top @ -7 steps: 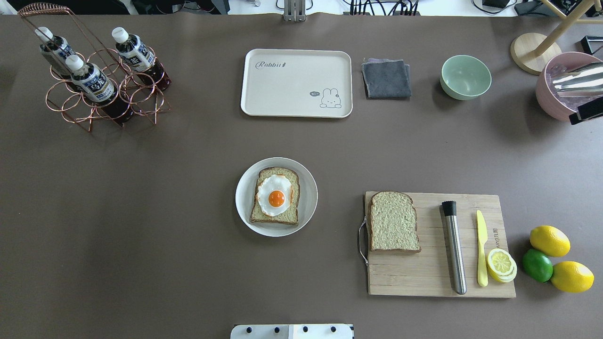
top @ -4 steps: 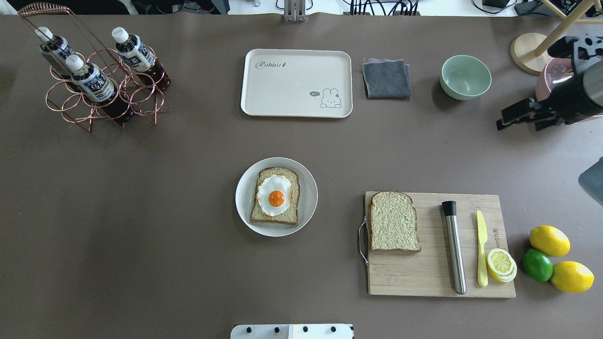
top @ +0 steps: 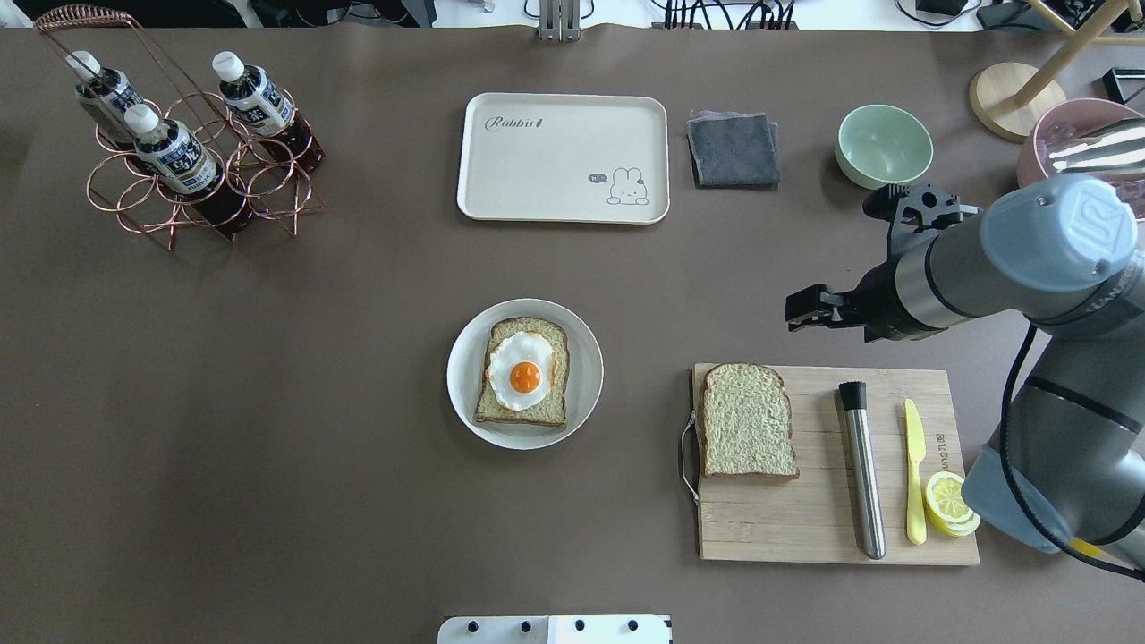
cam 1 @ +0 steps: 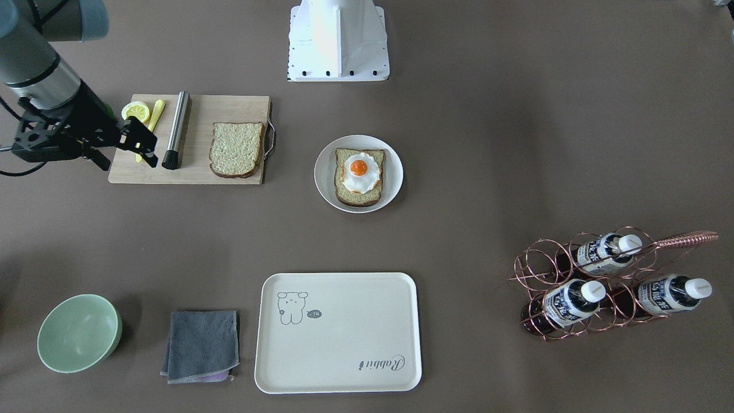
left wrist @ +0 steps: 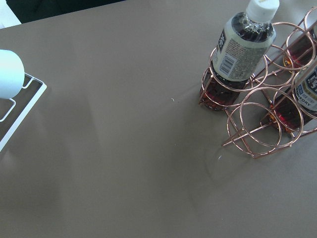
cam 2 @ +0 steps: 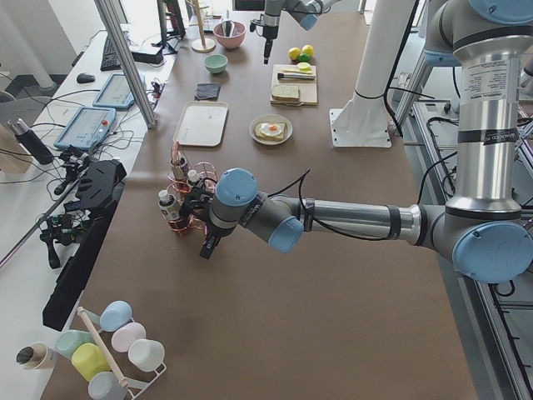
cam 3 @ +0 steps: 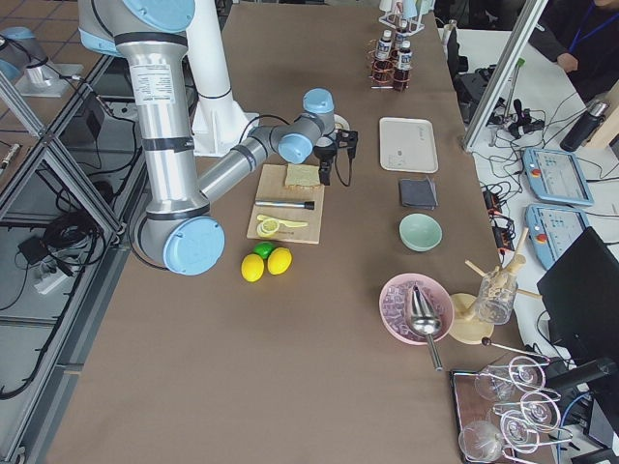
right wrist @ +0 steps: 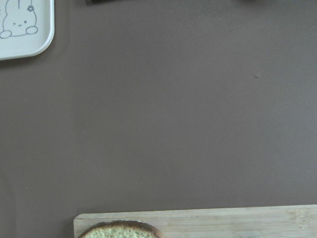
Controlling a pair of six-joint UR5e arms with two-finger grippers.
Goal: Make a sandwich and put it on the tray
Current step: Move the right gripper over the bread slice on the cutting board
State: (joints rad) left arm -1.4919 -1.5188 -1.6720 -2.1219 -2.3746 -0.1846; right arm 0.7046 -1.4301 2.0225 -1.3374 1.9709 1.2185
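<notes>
One bread slice lies on a round white plate at the table's middle, with the fried egg on top. The second slice lies bare on the left end of the wooden cutting board. The cream tray sits empty at the far middle. My right gripper hovers open and empty over the table just beyond the board's far edge, to the right of the bare slice. My left gripper shows only in the exterior left view, beside the bottle rack; it is open.
A copper rack with three bottles stands far left. A grey cloth and a green bowl lie right of the tray. A steel muddler, a yellow knife and lemon slices share the board.
My right arm has swung in from the right edge toward the cutting board's far side and now covers the lemons and lime. Bread, egg and tray have not moved.
</notes>
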